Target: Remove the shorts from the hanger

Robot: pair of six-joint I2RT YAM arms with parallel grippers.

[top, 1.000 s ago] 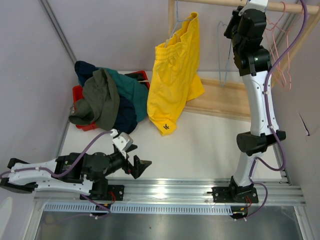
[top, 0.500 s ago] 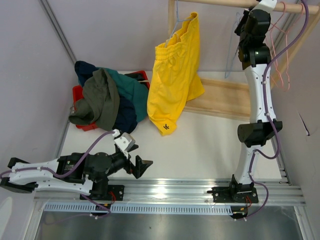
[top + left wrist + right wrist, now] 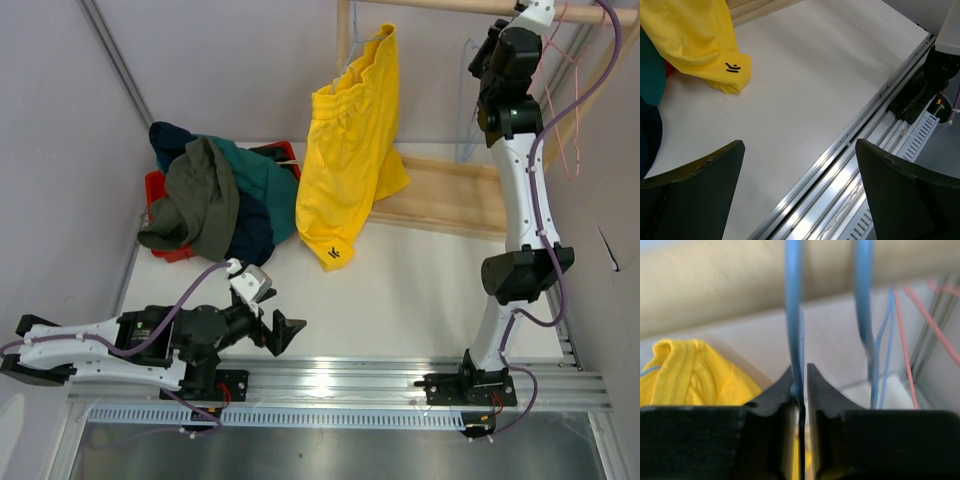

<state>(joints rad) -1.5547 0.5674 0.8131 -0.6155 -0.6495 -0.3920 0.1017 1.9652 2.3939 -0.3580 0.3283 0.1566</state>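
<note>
The yellow shorts [image 3: 350, 150] hung from the wooden rail [image 3: 420, 8] above the counter's [image 3: 420, 290] far edge, their lower corner lying on the counter. The other shorts [image 3: 215, 200] lay heaped over a red basket [image 3: 153, 185] at the far left corner. The right fingers [image 3: 780, 395] were opening around a blue hanger [image 3: 792, 315] just under the rail. The left fingers [image 3: 900, 185] were spread wide, above the counter by its near edge, left of the middle.

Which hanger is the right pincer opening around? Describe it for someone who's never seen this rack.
Find the round wooden rail across the top of the overhead view. Right of the bright yellow fabric shorts hanging there is a thin pale blue wire hanger, the right pincer opening around it. It is bare, and blue, unlike the pink wire hangers further right.
</note>
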